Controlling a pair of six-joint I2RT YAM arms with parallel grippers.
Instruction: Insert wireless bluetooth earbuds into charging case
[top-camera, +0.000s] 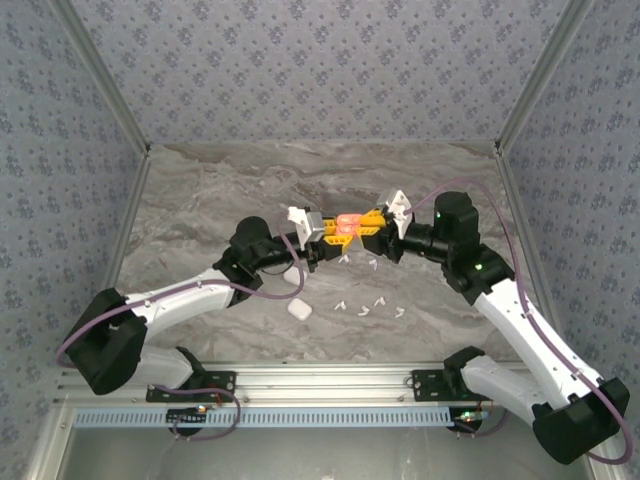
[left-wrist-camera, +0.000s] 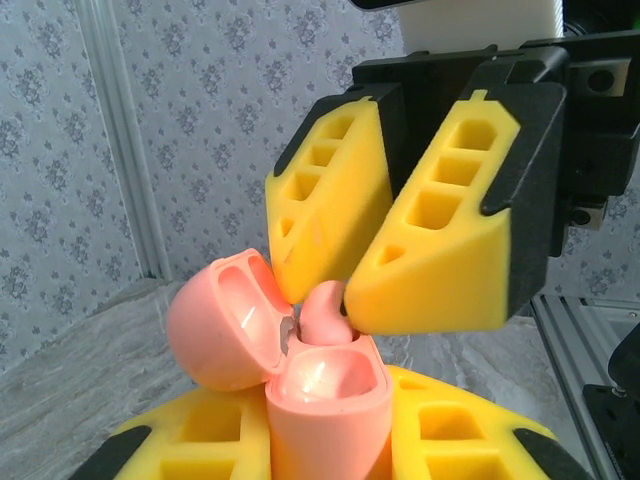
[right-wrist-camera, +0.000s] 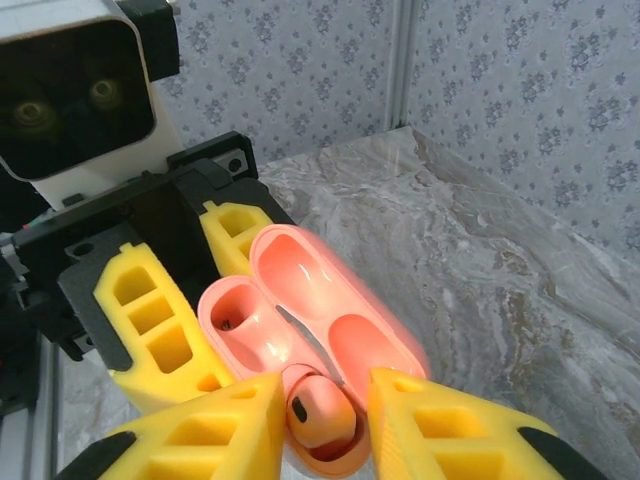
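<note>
On the top view I read both arms meeting above the middle of the table (top-camera: 200, 200), tool tips nearly nose to nose. Left gripper (top-camera: 326, 236): fingers closed on the coral case (left-wrist-camera: 325, 400), which stands upright between its yellow pads (left-wrist-camera: 205, 440), raised off the table. The lid (left-wrist-camera: 222, 320) is hinged back and tilted to the left in the left wrist view, so the case mouth faces the right gripper (top-camera: 368, 230). Right gripper: it points at the case mouth, and a coral earbud (right-wrist-camera: 320, 415) sits between its two fingertips (right-wrist-camera: 440, 425), head up, lower part inside one well of the case. The tips lie close on either side of the earbud (contact looks likely in the left wrist view), but I cannot tell whether they press on it or stand just clear. Nearer the arm bases, white earbuds (top-camera: 363, 310) lie scattered on the table between the two arms, well apart from the coral case. A white case (top-camera: 299, 309) lies just left of that group, near the left arm
</note>
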